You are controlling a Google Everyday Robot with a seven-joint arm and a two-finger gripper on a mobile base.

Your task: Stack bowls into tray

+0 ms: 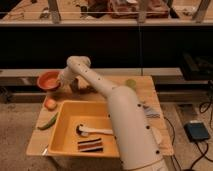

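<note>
Single-arm robot at a wooden table [146, 90], seen from above and in front. The white arm [102, 90] reaches across to the far-left corner, where the gripper [60, 86] sits at the right-hand edge of the orange-red bowl [48, 80]. Contact with the rim appears likely but cannot be confirmed, and whether the gripper is spread or closed cannot be told. The bowl is above the table, outside and behind the yellow-orange tray [68, 125], which fills the near-left part of the surface. Inside the tray lie a white utensil [94, 131] and one striped block [90, 145]. Between bowl and tray sits an orange fruit [50, 103]; a green vegetable [48, 121] lies just beside the tray's left wall, and a pale green object [131, 84] stands near the far-right side.

Step in hand, as judged: lifting the bowl for transfer — the task is at its beginning, with no bowl yet in the tray. A sound grasp would pinch the rim wall (one jaw inside, one outside), then lift straight up before travelling. The path should clear the orange fruit and the tray's rim, and the bowl should be set down on bare tray floor — away from the utensil — so that it sits level.
</note>
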